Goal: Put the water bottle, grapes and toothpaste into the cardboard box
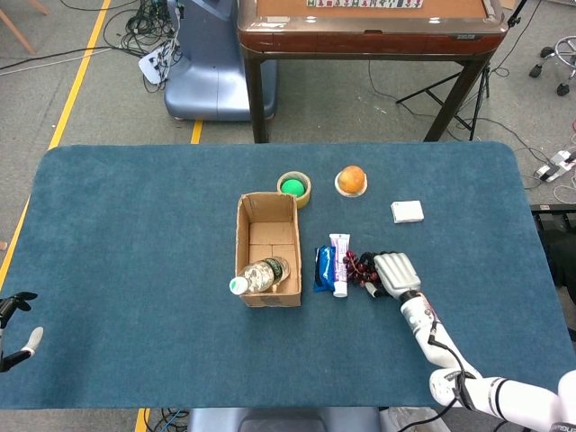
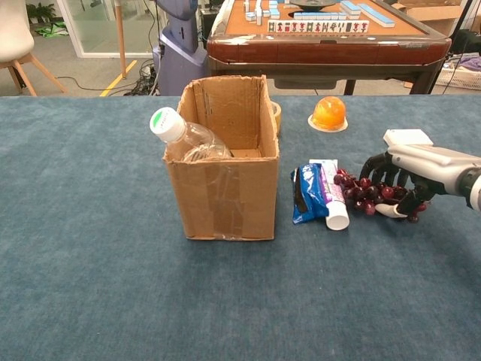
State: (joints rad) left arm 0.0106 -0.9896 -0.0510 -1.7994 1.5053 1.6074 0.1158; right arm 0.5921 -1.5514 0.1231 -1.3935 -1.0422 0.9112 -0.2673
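The right hand (image 2: 402, 180) is seen laid over the bunch of dark red grapes (image 2: 370, 193), its dark fingers (image 2: 376, 167) curled down around the fruit and its thumb pressed against the near side, so the grapes are gripped while they lie on the blue table cloth (image 2: 90, 226). In the head view the same hand (image 1: 391, 273) is shown covering the right part of the grapes (image 1: 361, 266).

The toothpaste (image 2: 331, 200) is found just beside the grapes, flat on the cloth with its white cap toward the camera, and a blue packet (image 2: 307, 194) is leaned against its other side. The cardboard box (image 2: 225, 162) is placed near these, open at the top, and the water bottle (image 2: 183, 138) is held inside it, tilted, with its white cap over the box's near left corner.

Behind the box a tape roll (image 1: 293, 188) with a green ball inside is seen, with an orange (image 2: 328, 112) plastic dome on a white base and a white card box (image 1: 407, 211) further along.

The left hand (image 1: 16, 328) is kept at the table's far left edge, fingers apart and holding nothing.
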